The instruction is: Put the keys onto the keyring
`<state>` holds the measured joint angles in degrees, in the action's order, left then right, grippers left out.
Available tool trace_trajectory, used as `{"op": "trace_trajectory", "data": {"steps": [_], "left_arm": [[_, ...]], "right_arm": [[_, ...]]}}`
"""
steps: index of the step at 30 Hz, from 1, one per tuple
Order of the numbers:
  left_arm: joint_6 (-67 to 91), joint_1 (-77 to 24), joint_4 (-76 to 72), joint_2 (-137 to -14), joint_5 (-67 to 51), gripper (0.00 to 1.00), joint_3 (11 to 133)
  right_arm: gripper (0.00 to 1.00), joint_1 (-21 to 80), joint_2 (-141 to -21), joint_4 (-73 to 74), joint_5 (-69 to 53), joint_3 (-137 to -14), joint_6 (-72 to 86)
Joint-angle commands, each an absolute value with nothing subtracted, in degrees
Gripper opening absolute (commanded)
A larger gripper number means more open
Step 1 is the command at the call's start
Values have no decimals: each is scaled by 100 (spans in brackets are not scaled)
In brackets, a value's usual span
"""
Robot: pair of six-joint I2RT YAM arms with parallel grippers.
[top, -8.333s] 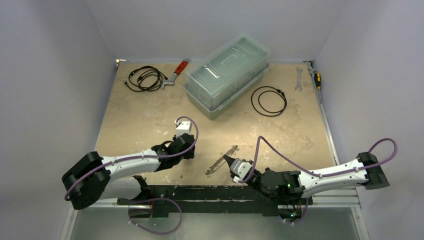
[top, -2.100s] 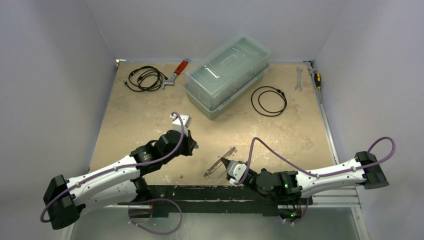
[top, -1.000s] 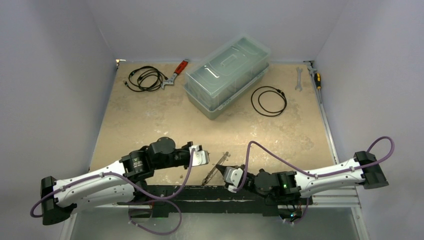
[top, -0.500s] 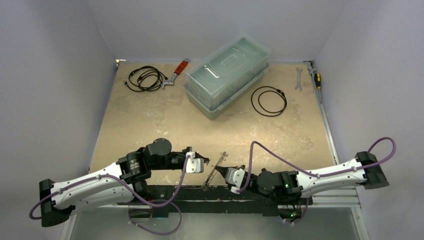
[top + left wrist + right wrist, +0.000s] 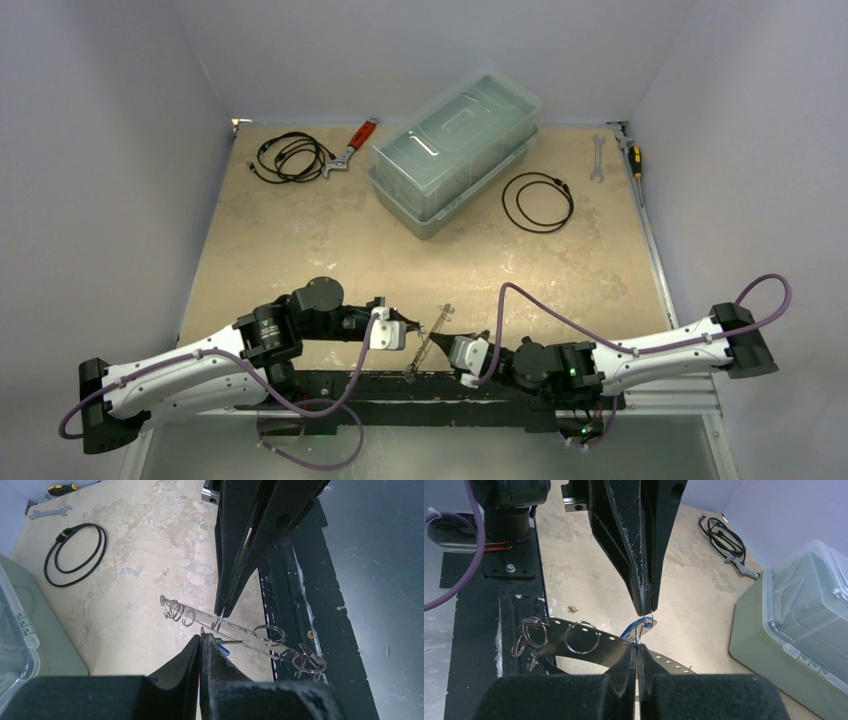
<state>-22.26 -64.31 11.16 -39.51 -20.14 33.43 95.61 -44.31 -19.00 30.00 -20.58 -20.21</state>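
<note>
blue-headed key (image 5: 631, 626) pinched in left fingers (image 5: 636, 555), keyring (image 5: 669, 662) pinched in right fingers (image 5: 621, 672)

both arms low, reaching inward along the desk's near edge; left gripper (image 5: 398, 323) and right gripper (image 5: 446, 338) clamped tight, tips almost meeting.

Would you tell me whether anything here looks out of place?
Nothing spilled or damaged. The keyring, in the right pincer, slants past the table edge over the black base plate; the left pincer pinches the blue-headed key.
</note>
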Motion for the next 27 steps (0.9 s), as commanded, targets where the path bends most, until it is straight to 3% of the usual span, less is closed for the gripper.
{"op": "trace_trajectory", "data": {"steps": [1, 16, 23, 27], "left_arm": [[-2281, -6460, 862, -3928, -2277, 0, 3284], [-2338, -6460, 800, -3726, -2167, 0, 3192], [-2300, -6456, 757, -3625, -2158, 0, 3116], [-2126, -6334, 737, -3628, -1451, 0, 3134]], "right_arm": [[0, 9580, -4395, -2281, 2879, -2181, -2017], [0, 9580, -4196, -2272, 2525, -2166, -1876], [0, 9580, -4138, -1331, 2834, -2686, -1460], [0, 9580, -3964, -1593, 2600, -2503, -1441]]}}
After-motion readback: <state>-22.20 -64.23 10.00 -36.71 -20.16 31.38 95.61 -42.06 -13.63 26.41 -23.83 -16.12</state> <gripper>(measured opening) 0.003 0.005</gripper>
